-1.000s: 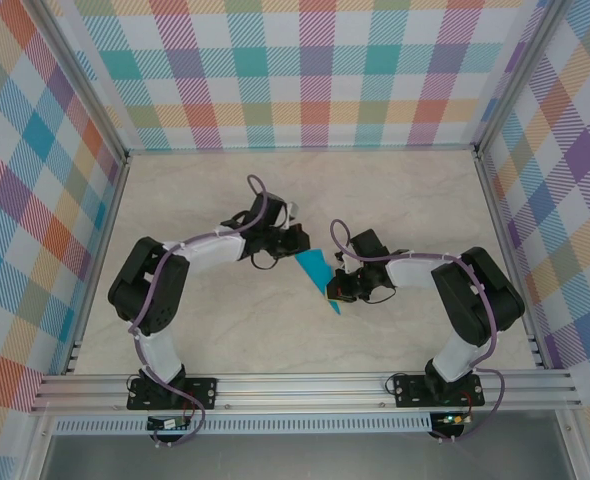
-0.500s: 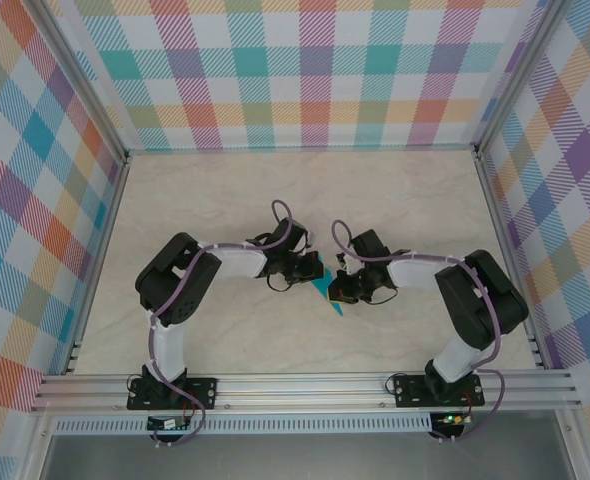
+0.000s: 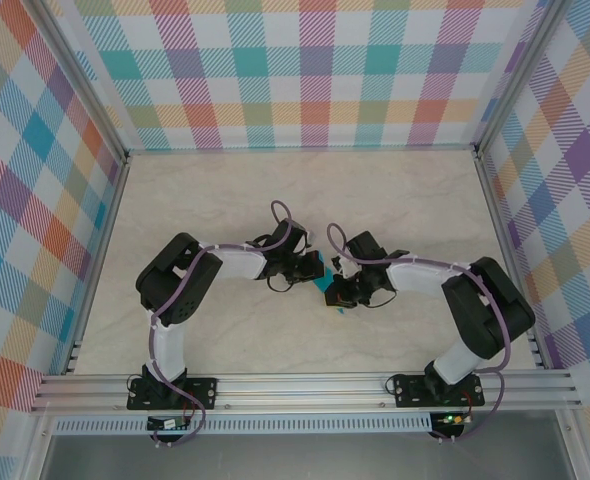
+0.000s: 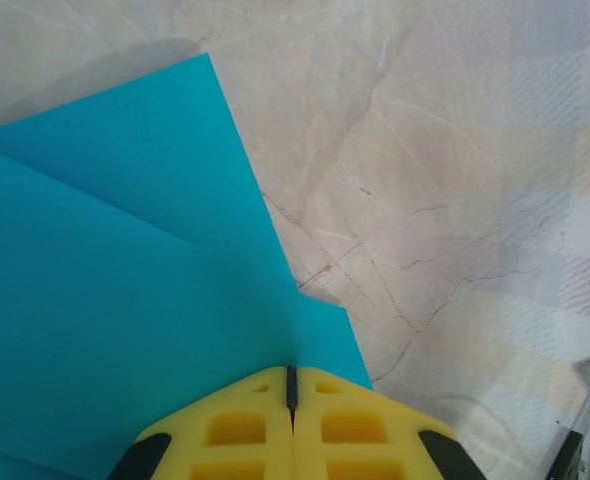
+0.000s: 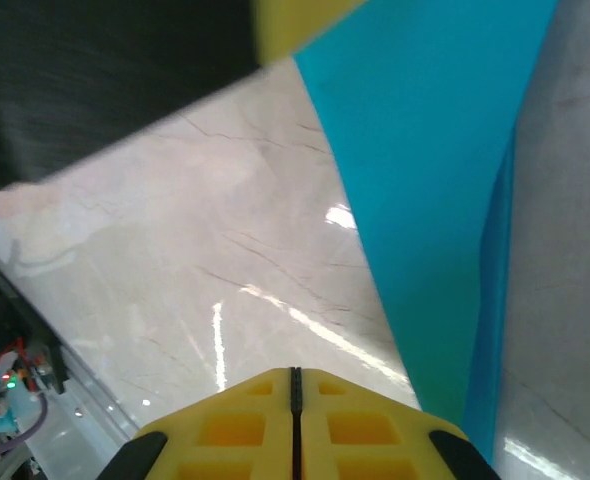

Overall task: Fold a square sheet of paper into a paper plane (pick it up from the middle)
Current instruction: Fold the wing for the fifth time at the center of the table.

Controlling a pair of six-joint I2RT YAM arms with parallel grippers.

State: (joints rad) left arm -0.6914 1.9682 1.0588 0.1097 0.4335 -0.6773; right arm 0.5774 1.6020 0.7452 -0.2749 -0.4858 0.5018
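Observation:
The teal-blue paper [image 3: 328, 276] is folded into a narrow pointed shape and lies flat on the table between the two grippers, mostly covered by them. In the left wrist view the paper [image 4: 125, 290] shows a diagonal crease and a stepped edge. My left gripper [image 4: 292, 372] is shut, its yellow tips resting on the paper near that edge. My right gripper [image 5: 295, 372] is also shut, over bare table just left of the paper [image 5: 425, 170]. From above, the left gripper [image 3: 315, 268] and right gripper [image 3: 335, 292] nearly touch.
The marble-patterned table [image 3: 225, 200] is ringed by plaid walls and an aluminium rail [image 3: 305, 385] at the near edge. The left gripper's yellow finger [image 5: 295, 22] and dark body loom at the top of the right wrist view.
The left arm swung right and its gripper came onto the paper. The right gripper shifted slightly left, so less of the paper shows from above.

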